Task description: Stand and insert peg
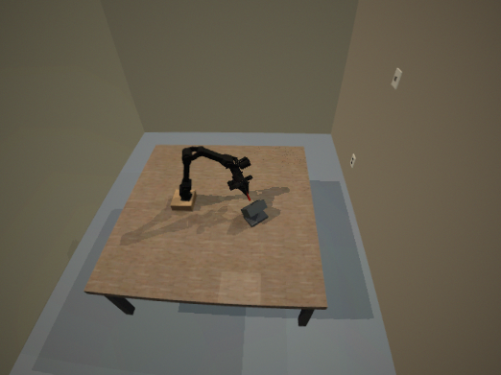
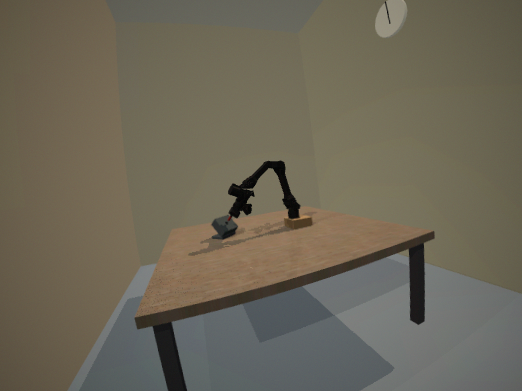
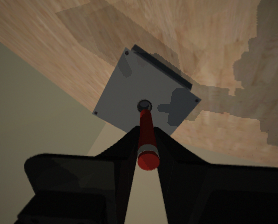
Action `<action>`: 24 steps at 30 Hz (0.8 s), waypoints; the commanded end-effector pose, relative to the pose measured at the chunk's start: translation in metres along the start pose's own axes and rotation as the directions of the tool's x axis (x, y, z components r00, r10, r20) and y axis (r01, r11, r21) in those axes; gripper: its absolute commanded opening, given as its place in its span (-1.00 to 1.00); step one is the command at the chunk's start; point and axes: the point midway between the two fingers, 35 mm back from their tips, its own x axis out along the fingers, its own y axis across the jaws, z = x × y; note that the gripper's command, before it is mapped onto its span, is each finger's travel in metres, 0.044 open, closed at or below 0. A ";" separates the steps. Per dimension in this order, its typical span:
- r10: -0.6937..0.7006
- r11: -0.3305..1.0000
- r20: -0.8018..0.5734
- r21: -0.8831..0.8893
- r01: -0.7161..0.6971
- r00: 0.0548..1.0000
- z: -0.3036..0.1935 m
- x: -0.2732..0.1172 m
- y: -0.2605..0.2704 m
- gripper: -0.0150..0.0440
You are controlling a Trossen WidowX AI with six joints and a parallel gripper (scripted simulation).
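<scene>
My gripper (image 3: 146, 130) (image 1: 243, 189) (image 2: 237, 209) is shut on the red peg (image 3: 147, 131) (image 1: 249, 196) (image 2: 229, 217). The peg points away from the wrist camera, down toward the grey sloped panel (image 3: 122, 100) (image 1: 256, 207) (image 2: 220, 223). In the wrist view its far tip sits at the mouth of the dark round hole (image 3: 144, 105) in the panel's face. A faint pale band shows near the peg's near end, between the fingers. I cannot tell how far the tip is inside the hole.
The panel stands on the wooden table (image 1: 202, 262) (image 2: 300, 258), to the right of the arm's tan base block (image 1: 183, 201) (image 2: 298, 221). The table's edge and the wall beyond show at the left of the wrist view.
</scene>
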 end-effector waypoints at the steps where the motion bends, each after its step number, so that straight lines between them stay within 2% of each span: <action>1: 0.004 1.000 -0.001 -0.003 -0.004 1.000 0.000 0.004 0.001 -0.49; 12: 0.004 1.000 -0.002 -0.002 -0.004 1.000 0.000 0.020 0.001 -0.49; 24: 0.007 1.000 -0.005 0.002 -0.007 1.000 -0.001 0.016 0.001 -0.49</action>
